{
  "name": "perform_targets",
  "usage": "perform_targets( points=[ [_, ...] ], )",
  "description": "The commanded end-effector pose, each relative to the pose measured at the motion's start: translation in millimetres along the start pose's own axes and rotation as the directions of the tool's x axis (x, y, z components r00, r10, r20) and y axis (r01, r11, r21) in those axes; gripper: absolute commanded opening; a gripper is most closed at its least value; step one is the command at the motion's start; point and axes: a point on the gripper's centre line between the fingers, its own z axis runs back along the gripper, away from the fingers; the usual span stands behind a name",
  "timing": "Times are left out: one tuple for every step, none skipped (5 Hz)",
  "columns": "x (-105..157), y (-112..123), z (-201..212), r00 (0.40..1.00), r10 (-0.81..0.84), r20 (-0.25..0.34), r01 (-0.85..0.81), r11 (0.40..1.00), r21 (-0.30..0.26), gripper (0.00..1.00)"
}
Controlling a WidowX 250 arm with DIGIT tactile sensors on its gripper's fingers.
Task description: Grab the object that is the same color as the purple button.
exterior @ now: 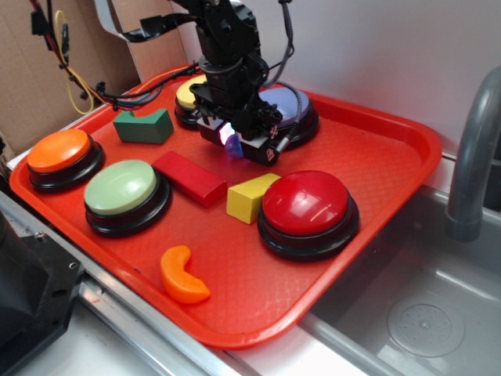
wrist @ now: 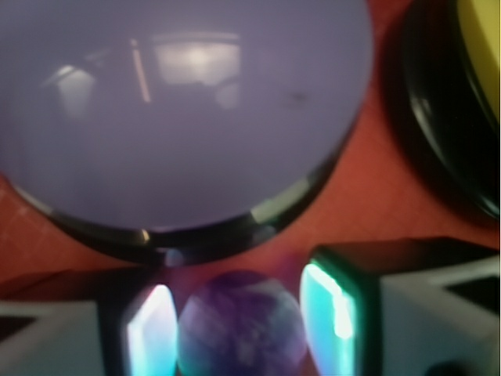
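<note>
The purple button (exterior: 291, 103) (wrist: 180, 110), a large lavender dome on a black base, sits at the back of the red tray (exterior: 376, 145). Just in front of it lies the object, a small dark purple glossy ball (wrist: 241, 329). My gripper (wrist: 237, 301) (exterior: 235, 146) is down at tray level, and the ball fills the space between the two lit pads (wrist: 153, 329), touching both. In the exterior view only a purple glint shows between the fingers, under the black arm.
A yellow button (exterior: 188, 92) (wrist: 479, 86) stands left of the purple one. The tray also holds a green block (exterior: 143, 126), orange button (exterior: 61, 153), green button (exterior: 124, 190), red block (exterior: 190, 178), yellow block (exterior: 249, 196), red button (exterior: 307, 207) and an orange crescent (exterior: 182, 276). A sink (exterior: 438, 313) lies to the right.
</note>
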Motion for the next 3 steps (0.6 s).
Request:
perform_targets(
  points=[
    [3.8, 17.9, 76.8, 0.998, 0.057, 0.024, -0.055, 0.996, -0.075, 0.0],
    [0.0, 28.1, 117.5, 0.997, 0.074, -0.021, -0.076, 0.995, -0.067, 0.0],
    [-9.2, 47.7, 164.0, 0.995, 0.103, -0.006, -0.103, 0.988, -0.116, 0.0]
  ],
)
